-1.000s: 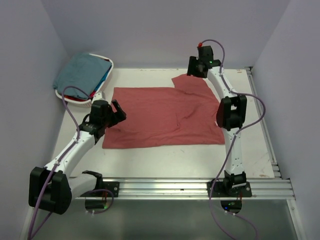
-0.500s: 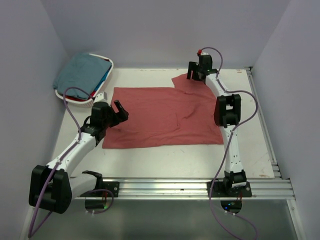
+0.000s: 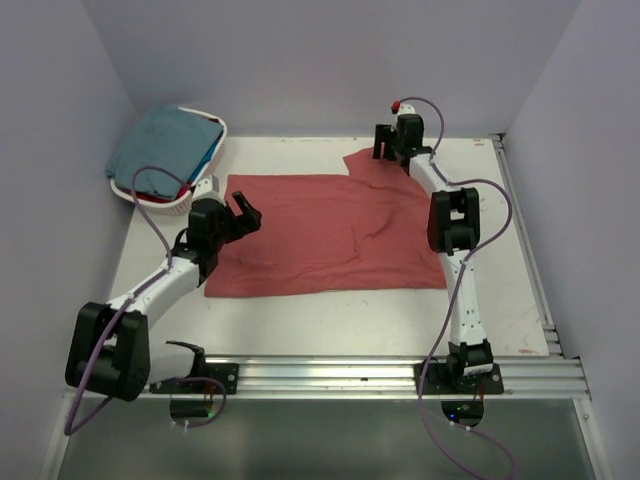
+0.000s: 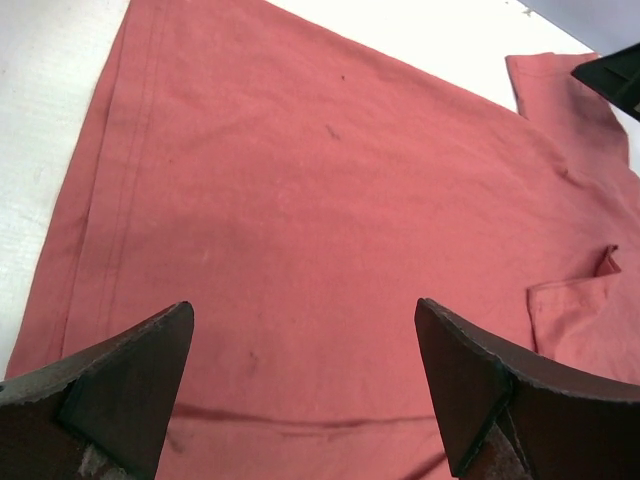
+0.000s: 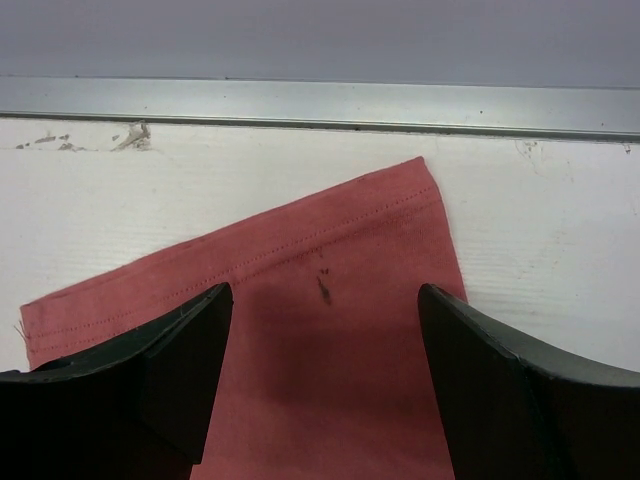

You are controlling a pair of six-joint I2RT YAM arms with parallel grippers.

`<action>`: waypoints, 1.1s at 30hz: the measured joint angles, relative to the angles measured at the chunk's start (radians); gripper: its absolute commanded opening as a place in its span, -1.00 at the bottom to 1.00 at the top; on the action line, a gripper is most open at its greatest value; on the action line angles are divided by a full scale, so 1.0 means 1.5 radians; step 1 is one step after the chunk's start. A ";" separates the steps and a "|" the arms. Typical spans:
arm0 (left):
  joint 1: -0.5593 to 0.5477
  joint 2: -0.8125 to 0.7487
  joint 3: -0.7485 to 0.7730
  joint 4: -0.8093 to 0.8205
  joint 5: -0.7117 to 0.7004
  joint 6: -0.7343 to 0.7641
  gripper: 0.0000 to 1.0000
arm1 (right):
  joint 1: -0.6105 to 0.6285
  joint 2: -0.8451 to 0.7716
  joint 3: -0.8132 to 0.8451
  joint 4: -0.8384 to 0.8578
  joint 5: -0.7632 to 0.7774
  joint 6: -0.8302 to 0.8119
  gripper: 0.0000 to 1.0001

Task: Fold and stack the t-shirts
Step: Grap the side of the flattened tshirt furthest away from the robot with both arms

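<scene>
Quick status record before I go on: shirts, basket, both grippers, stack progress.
red shirt: spread out on the table
teal shirt: heaped in the white basket, far left, blue cloth beneath
left gripper: open, above the red shirt's left side, holding nothing
right gripper: open, over the far sleeve, holding nothing
stack: no folded stack visible
</scene>
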State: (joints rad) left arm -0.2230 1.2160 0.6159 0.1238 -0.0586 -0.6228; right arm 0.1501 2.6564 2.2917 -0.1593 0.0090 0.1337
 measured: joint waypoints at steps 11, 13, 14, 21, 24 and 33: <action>0.025 0.296 0.151 0.115 0.003 0.042 0.78 | -0.007 -0.025 -0.004 0.006 0.015 -0.021 0.47; 0.030 0.310 0.157 0.130 0.012 0.055 0.72 | -0.011 -0.047 -0.042 0.018 0.023 -0.023 0.21; 0.031 0.314 0.161 0.134 0.016 0.060 0.69 | -0.012 -0.059 -0.060 0.017 0.028 -0.025 0.14; 0.041 0.375 0.229 0.156 0.050 0.083 0.34 | -0.018 -0.086 -0.102 0.004 0.040 -0.003 -0.65; 0.047 0.404 0.251 0.156 0.062 0.085 0.08 | -0.018 -0.086 -0.089 -0.033 0.034 0.016 -0.84; 0.048 0.420 0.222 0.156 0.079 0.078 -0.40 | -0.018 -0.093 -0.150 -0.028 0.010 0.067 -0.89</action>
State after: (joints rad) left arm -0.1509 1.8462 0.9489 0.3576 0.0593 -0.5053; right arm 0.1234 2.5172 2.0663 -0.2020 0.0235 0.2348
